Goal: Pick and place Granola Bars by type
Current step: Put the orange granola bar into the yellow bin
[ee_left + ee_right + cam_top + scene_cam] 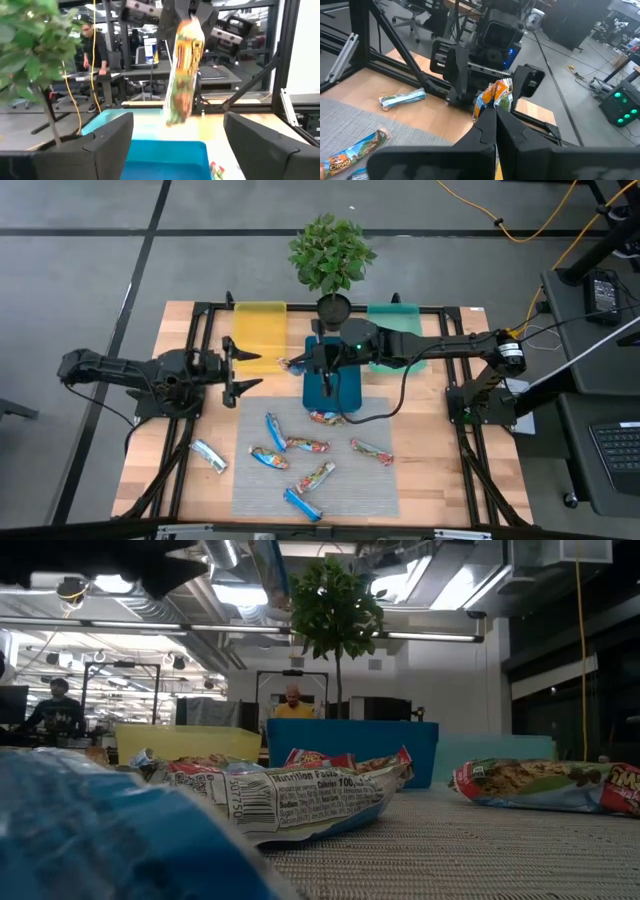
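Note:
My right gripper (495, 114) reaches in from the table's right and is shut on a red-orange multicoloured granola bar (184, 70). The bar hangs just left of the blue tray (345, 392). My left gripper (177, 145) is open and moves level beside the yellow tray (259, 328), its fingers pointing at the held bar (296, 363). Several more bars lie flat on the grey mat (360, 490), among them a blue one (302, 504) and a red-orange one (371, 451). A silvery-white and blue bar (208, 455) lies on the bare wood left of the mat. My right gripper pinches the bar's upper end (192, 26) between its two fingers, which come from the right and point nearly level. The bar hangs below the fingers, lifted clear, with its lower end (175, 117) left of the blue tray.
A potted plant (332, 255) stands at the far edge behind the blue tray. The teal tray (395, 330) lies under the right arm. Black frame rails (200, 345) run along the table's sides. People stand in the room beyond.

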`<act>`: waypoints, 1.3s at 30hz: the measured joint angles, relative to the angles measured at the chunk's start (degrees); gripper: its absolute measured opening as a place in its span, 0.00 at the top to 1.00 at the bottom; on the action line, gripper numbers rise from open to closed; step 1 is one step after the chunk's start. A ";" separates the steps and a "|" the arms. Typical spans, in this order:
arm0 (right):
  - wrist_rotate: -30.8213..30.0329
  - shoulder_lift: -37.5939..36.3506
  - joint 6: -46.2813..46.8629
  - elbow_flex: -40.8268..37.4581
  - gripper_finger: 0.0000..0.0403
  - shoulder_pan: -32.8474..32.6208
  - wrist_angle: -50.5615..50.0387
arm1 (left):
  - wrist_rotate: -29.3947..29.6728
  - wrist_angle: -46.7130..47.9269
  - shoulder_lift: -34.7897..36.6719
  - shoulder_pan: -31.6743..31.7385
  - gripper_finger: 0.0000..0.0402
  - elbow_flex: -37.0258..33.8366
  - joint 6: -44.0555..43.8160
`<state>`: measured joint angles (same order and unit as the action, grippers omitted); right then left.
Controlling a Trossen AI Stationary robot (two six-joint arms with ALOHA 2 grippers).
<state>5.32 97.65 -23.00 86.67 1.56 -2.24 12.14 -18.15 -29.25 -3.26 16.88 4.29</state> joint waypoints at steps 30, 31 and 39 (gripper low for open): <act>4.40 0.00 0.22 0.02 0.99 0.00 1.65 | 1.94 -4.41 -30.38 -0.75 0.41 18.78 6.54; 4.40 0.00 0.22 0.02 0.99 0.00 1.31 | 1.90 -4.31 -30.18 -0.77 0.44 18.78 6.52; 4.36 0.00 0.42 0.04 0.96 0.00 0.74 | 1.99 -4.35 -29.45 -0.77 0.79 18.78 6.35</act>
<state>9.68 97.65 -22.59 86.72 1.56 -1.50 14.13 -22.50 -58.70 -4.03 35.66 10.64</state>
